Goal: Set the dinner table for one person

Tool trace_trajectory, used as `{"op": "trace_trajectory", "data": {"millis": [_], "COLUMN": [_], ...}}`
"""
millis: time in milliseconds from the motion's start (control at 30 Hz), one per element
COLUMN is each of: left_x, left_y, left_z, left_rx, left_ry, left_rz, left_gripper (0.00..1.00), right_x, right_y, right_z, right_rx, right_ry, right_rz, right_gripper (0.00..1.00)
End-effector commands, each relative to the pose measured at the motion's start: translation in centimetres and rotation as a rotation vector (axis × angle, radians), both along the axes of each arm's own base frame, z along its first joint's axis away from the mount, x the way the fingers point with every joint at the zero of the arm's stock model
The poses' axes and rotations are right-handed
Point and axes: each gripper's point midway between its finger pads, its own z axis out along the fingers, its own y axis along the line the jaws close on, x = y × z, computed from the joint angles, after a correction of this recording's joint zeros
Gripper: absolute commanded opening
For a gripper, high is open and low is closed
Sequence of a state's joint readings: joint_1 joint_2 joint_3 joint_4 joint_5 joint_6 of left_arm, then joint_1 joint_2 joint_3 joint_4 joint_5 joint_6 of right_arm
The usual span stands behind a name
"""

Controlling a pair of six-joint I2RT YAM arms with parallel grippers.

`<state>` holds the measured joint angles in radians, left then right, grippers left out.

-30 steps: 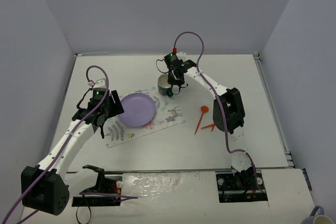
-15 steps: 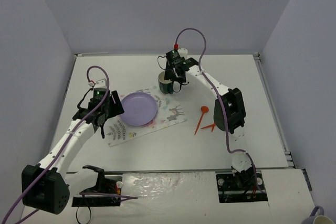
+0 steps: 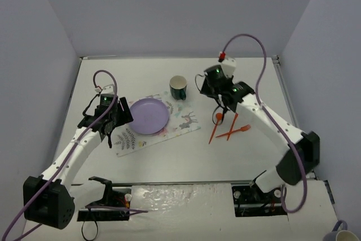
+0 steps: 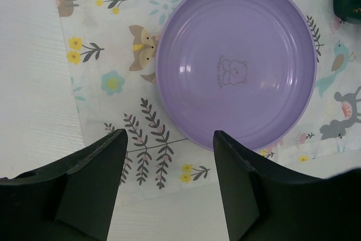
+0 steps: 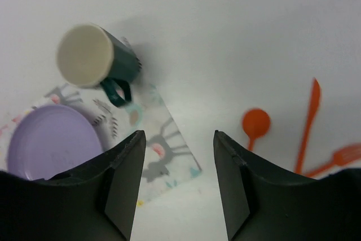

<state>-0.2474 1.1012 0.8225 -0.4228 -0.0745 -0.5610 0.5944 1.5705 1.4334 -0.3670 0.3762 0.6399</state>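
- The table carries the whole setting. A printed placemat lies at its middle with a purple plate on it. A green mug stands upright at the mat's far edge, and whether it rests on the mat or just off it cannot be told.
- Three orange pieces lie on the bare table to the right of the mat, close together: a spoon, a knife and a fork.
- The right gripper hangs above the gap between the mug and this cutlery, its jaws apart and holding nothing.
- In the right wrist view the spoon's bowl shows just right of the right-hand finger. The knife and fork lie further right.
- From overhead, the spoon runs with its bowl far and its handle slanting toward the near left. The knife lies on much the same line, and the fork crosses more sideways, its tines pointing right.
- The left gripper hovers over the plate's near-left rim, jaws apart and empty, well apart from the cutlery with the plate in between.
- The cutlery looks like the part not yet placed, and the right arm is plainly the nearer one.
- Reaching the spoon would likely mean shifting rightward and nearer. The jaws would then turn to close across the slanted handle, not along it.
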Motion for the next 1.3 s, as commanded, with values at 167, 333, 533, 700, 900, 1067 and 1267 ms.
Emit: {"op": "trace_trajectory", "data": {"millis": [167,333,533,700,900,1067,1267], "left_x": [1.5,1.5,1.1,0.9,0.9,1.0,0.9], "left_y": [-2.1,-3.1,-2.4,-2.2,-1.7,-1.7,-1.7], "left_z": [5.9,5.6,5.3,4.8,4.5,4.4,4.3], "left_rx": [-0.139,-0.175,-0.149,-0.132,-0.11,-0.111,-0.113], "left_ry": [-0.173,-0.169,-0.16,-0.141,-0.131,-0.13,-0.121], "left_rz": [-0.03,-0.061,-0.041,-0.037,-0.021,-0.013,-0.011], "left_gripper": [0.59,0.59,0.59,0.59,0.59,0.59,0.59], "right_x": [-10.2,-10.7,-8.6,-8.3,-8.1,-8.6,-8.5], "right_y": [-7.7,-6.3,-5.2,-4.5,-4.8,-4.9,-4.8], "right_z": [-11.7,-14.0,-15.3,-18.4,-21.1,-21.9,-20.1], "right_rx": [0.018,0.071,0.029,-0.003,-0.019,-0.005,-0.015], "right_ry": [0.277,0.321,0.325,0.403,0.447,0.468,0.426], "right_rz": [-0.161,-0.121,-0.082,-0.063,-0.069,-0.071,-0.049], "right_gripper": [0.42,0.39,0.37,0.37,0.37,0.15,0.0]}}
